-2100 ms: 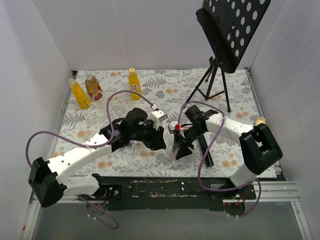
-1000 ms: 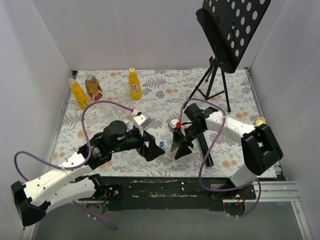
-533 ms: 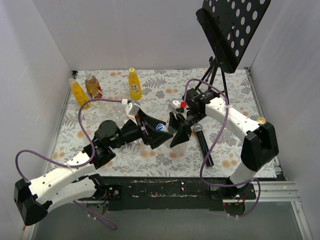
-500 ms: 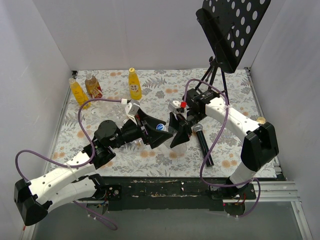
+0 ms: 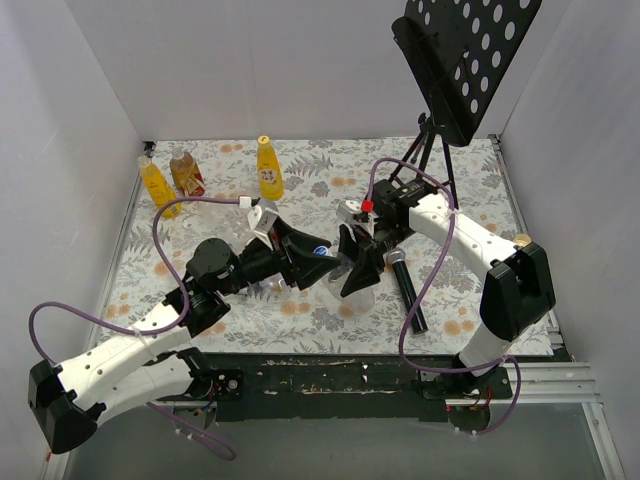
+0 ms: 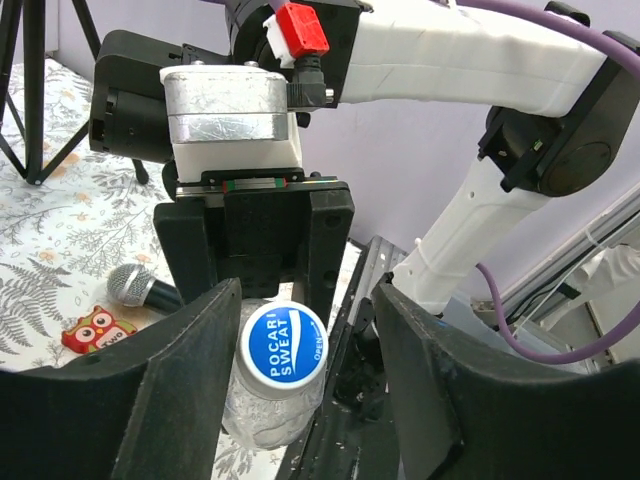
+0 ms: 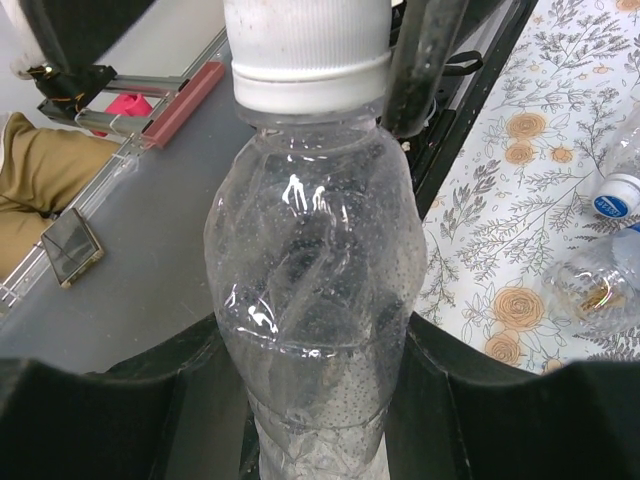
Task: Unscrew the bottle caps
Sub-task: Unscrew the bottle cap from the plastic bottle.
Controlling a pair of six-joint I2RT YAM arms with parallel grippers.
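Right gripper [image 7: 310,400] clamps the bottle [image 7: 305,260] body. Left gripper [image 6: 305,330] straddles the cap [image 6: 283,343], part-open; it should centre, close firmly, then twist.

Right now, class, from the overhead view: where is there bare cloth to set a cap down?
Free: the far strip between the lone yellow bottle and the tripod; the near-right patch beside the microphone. Crowded: the centre, where the left gripper and right gripper meet at the clear bottle.

Mid-table is a clear plastic bottle [image 6: 262,420]; a black microphone [image 5: 408,292] lies just right of it, a black perforated music stand [image 5: 465,55] farther back.
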